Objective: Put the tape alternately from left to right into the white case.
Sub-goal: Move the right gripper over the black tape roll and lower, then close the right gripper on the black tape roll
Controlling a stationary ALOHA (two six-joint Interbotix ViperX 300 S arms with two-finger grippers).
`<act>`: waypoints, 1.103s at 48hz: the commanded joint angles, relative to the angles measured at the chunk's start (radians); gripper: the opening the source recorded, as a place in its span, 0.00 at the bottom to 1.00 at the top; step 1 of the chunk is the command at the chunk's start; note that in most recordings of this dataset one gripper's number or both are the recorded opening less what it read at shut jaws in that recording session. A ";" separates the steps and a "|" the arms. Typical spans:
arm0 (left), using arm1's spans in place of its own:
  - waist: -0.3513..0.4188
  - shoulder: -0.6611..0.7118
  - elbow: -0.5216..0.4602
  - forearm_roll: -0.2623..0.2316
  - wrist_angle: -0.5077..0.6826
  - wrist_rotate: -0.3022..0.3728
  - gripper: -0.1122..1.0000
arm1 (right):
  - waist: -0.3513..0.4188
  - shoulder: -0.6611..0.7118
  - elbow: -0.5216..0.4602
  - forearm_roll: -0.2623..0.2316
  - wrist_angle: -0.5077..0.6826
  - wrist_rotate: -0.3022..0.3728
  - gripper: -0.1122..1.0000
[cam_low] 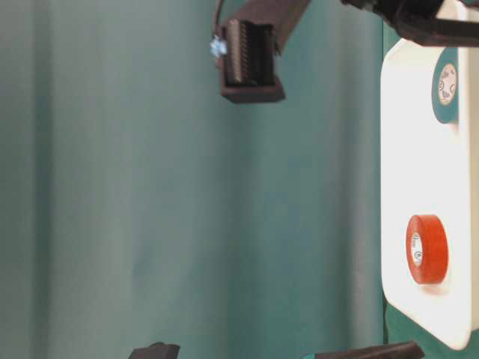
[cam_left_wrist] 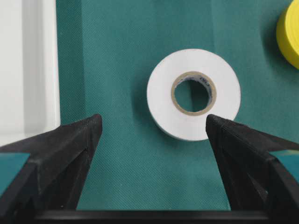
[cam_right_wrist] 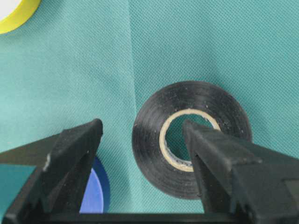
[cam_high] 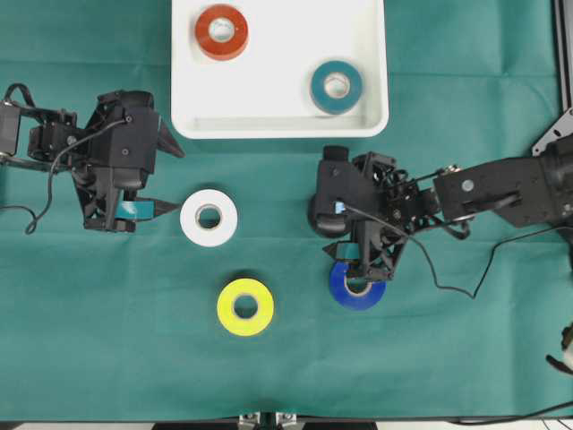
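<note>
Tape rolls lie spread over the green-covered bench [cam_high: 107,340] in the overhead view: the red roll [cam_high: 221,31] and the teal roll [cam_high: 337,86] sit inside the white case [cam_high: 277,125] at the far edge, red at its left, teal at its right. The white roll [cam_high: 209,218] lies just right of the left tool [cam_high: 166,179], whose jaws stand apart. Nearer me is the yellow roll [cam_high: 245,306], and the blue roll [cam_high: 356,287] is partly covered by the right tool [cam_high: 345,255].

The table-level view shows the case [cam_low: 419,149] side-on, with red [cam_low: 426,249] and teal [cam_low: 446,84] inside.

From the left wrist, the released fingers [cam_left_wrist: 70,144] frame the white roll [cam_left_wrist: 194,93], not touching it.

From the right wrist, the spread fingers [cam_right_wrist: 74,149] hang over the black roll [cam_right_wrist: 191,140], one tip across its core; whether it touches I cannot tell.
</note>
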 commanded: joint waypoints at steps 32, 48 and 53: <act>-0.006 -0.008 -0.009 0.000 -0.005 0.000 0.72 | -0.002 0.075 -0.060 0.000 0.043 0.014 0.81; -0.012 -0.008 -0.008 -0.002 -0.005 0.000 0.72 | 0.000 0.071 -0.077 -0.008 0.043 0.012 0.47; -0.014 -0.006 -0.008 -0.002 -0.003 0.000 0.72 | 0.000 0.063 -0.080 -0.008 0.044 0.009 0.33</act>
